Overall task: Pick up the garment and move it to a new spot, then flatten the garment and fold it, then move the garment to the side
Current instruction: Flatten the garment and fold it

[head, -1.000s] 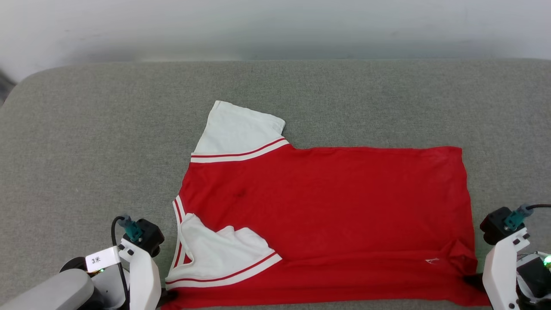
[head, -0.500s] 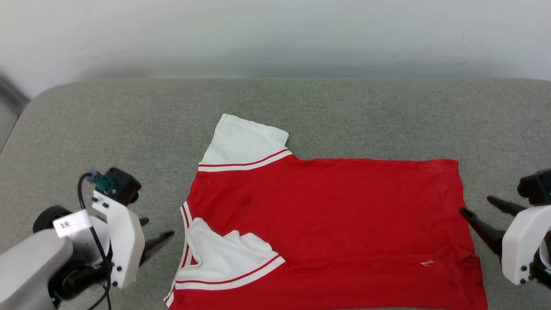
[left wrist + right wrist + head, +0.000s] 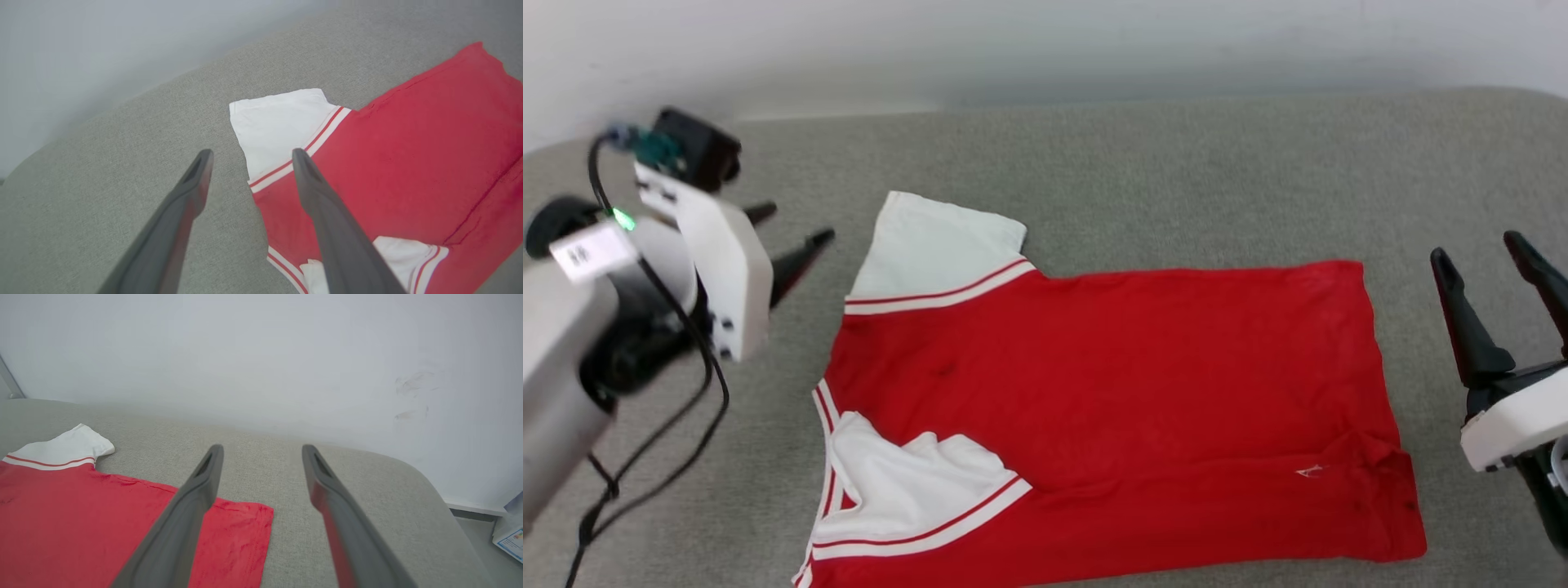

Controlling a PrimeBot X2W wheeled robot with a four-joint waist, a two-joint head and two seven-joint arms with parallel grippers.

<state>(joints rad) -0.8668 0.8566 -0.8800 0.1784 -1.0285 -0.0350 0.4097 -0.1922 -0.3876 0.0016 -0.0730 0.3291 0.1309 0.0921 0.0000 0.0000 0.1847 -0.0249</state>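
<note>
A grey woven cushion (image 3: 1143, 171) runs up to a pale wall (image 3: 1045, 41), and the garment (image 3: 1111, 392) lies spread across it sideways, with the collar end toward the robot's left and the hem (image 3: 1372, 384) toward its right. It rests flat on the fabric and neither arm holds any of it. The far sleeve (image 3: 935, 245) sticks out flat toward the wall, while the near sleeve (image 3: 915, 482) is turned in over the red body. A long crease runs along the near edge, so the near side looks folded over already and the far side not yet. The left gripper (image 3: 796, 224) hangs above the cushion with its fingers spread wide and empty, just to the left of the far sleeve and aimed at it. In the left wrist view the striped sleeve seam shows between the two tips, though the fingers are clear of the cloth. The right gripper (image 3: 1476, 249) is just as wide and empty and stands apart from the hem on its right side, fingers pointing toward the wall. In the right wrist view the far hem corner sits beside and below the left-hand finger. Placed like this — one gripper at each end of the far edge — the pair seems set to take the sleeve side and the hem corner together and bring the far half over.
</note>
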